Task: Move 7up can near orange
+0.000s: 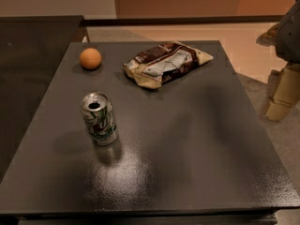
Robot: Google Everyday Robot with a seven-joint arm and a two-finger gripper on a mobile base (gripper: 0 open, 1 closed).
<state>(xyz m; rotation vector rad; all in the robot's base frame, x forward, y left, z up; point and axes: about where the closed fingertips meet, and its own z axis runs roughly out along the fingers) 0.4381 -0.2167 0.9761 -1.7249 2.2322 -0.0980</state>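
The 7up can (99, 119) stands upright on the dark grey table (187, 153), left of centre, its opened shiny top facing up. The orange (90, 58) lies at the table's back left, about a can's height beyond the can and apart from it. My gripper (276, 64) hangs at the right edge of the view, beyond the table's right side and far from both things. Its beige fingers (281, 95) stand apart and hold nothing.
A brown-and-white snack bag (165, 63) lies at the back middle of the table, to the right of the orange. A second dark surface (33, 55) adjoins on the left. Pale floor (262, 55) lies past the right and back edges.
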